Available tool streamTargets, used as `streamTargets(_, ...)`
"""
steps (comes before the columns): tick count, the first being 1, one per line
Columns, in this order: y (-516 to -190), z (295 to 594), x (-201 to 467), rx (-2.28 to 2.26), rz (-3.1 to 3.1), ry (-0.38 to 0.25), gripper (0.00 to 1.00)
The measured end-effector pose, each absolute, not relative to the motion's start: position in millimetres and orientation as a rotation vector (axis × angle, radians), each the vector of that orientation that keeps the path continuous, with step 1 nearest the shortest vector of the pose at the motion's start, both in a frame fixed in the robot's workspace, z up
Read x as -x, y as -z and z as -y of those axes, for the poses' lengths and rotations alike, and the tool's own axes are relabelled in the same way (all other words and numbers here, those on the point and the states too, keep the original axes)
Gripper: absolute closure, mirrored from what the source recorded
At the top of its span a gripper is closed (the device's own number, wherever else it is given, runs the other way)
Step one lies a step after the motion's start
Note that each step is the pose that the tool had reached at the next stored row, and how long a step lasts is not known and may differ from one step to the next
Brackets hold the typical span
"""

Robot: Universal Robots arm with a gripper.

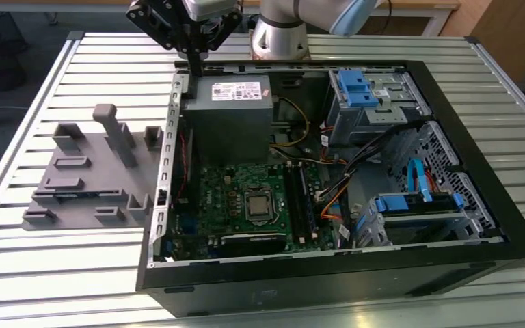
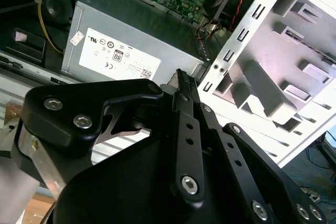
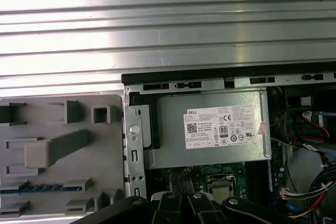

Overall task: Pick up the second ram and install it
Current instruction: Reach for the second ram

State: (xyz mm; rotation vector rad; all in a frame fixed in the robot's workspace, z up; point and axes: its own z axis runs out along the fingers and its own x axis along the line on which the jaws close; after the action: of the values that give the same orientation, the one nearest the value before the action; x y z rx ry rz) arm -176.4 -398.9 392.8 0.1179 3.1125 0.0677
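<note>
Reaching for the second ram looks to be the step in hand. The blue stick sits in a slot of the grey fixture, seen edge-on in the first wrist view between two grey end blocks. The fixture rests on the slatted table, just beside the open computer case on the exterior view's left.

To do this well, I judge the tool should spread just enough to pass over the thin board. It should then come straight down over the stick's middle, with one finger on each flat face. The fixture's upright posts stand near that slot, so a vertical approach seems safer than a slanted one. A straight pull upward should keep the stick from binding in the slot. Holding the board square in the grasp would also help when it meets the long black slots of the green motherboard.

The arm rises from the far edge of the table behind the case, with its wrist bent so that the tool points straight down. The tool hangs above the case's rear wall, at the corner of the grey power supply nearest the fixture. It is well apart from the ram, with its fingers drawn together and nothing visible between them.
</note>
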Motion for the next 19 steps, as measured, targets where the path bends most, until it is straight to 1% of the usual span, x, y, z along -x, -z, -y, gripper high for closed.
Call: streamTargets(19, -392.6, 398.9, 184.2, -0.118, -3.113, -0.068, 0.89)
